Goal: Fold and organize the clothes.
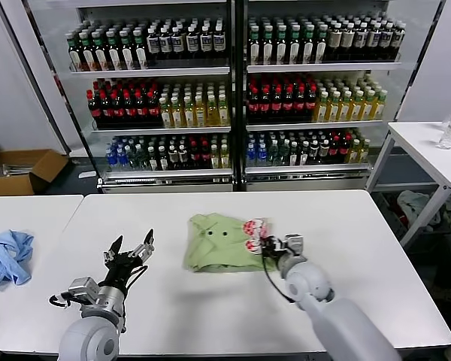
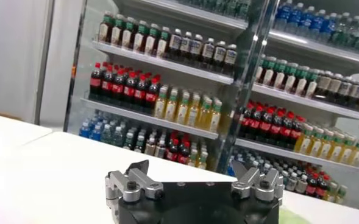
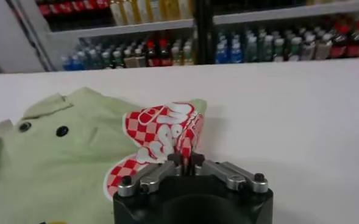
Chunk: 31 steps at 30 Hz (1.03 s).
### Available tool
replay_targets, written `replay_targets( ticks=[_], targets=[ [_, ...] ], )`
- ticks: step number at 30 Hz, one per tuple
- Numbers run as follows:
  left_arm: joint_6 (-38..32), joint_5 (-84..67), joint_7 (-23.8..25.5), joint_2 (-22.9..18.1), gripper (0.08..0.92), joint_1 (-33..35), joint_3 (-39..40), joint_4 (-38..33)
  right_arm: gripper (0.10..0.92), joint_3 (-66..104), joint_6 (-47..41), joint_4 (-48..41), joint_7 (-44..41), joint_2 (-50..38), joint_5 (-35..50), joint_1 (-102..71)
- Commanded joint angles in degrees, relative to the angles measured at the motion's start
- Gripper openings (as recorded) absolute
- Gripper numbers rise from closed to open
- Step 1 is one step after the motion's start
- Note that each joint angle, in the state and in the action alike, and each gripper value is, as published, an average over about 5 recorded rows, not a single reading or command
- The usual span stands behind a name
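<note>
The clothes (image 1: 218, 242), a pastel-green T-shirt, lie mostly flat on the white table (image 1: 233, 308) just ahead of centre. Its red-and-white checked print (image 3: 161, 131) bunches up at the right edge. My right gripper (image 1: 264, 245) is at that edge, its jaws pinched together on a fold of the printed fabric; the wrist view shows the right gripper (image 3: 186, 159) with cloth squeezed between its fingertips. My left gripper (image 1: 132, 248) hovers open over bare table to the left of the shirt, holding nothing; the left gripper (image 2: 191, 172) points toward the shelves.
A light blue garment (image 1: 6, 257) lies on the neighbouring table at far left. Glass-door coolers (image 1: 233, 90) full of bottles stand behind. A side table (image 1: 428, 154) with a bottle stands at right. A cardboard box (image 1: 19, 171) sits on the floor at left.
</note>
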Motion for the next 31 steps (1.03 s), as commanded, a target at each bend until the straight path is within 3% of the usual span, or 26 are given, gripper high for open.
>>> replay_targets(
  ticks=[1, 10, 20, 23, 31],
  targets=[
    [-0.71, 3.39, 0.5, 0.03, 0.823, 0.81, 0.59, -0.44, 0.232, 7.92, 7.79, 6.09, -6.85, -10.14, -12.64, -2.72],
    [-3.3, 8.73, 2.67, 0.11, 0.823, 3.27, 1.54, -2.65, 0.492, 16.91, 25.36, 20.49, -3.85, -9.92, -24.0, -20.57],
    [-4.98, 12.41, 3.56, -0.47, 0.823, 7.5, 0.81, -6.46, 0.772, 23.82, 29.06, 27.95, -3.28, -8.58, -25.99, -30.09],
    [-4.98, 12.41, 3.75, -0.49, 0.823, 8.41, 0.65, -7.28, 0.813, 25.18, 28.92, 29.34, -3.22, -8.56, -25.0, -31.73],
    [-4.98, 12.43, 3.89, -0.73, 0.823, 9.54, 0.38, -8.42, 0.823, 26.08, 28.25, 30.41, -1.61, -7.85, -24.25, -32.98]
  ],
)
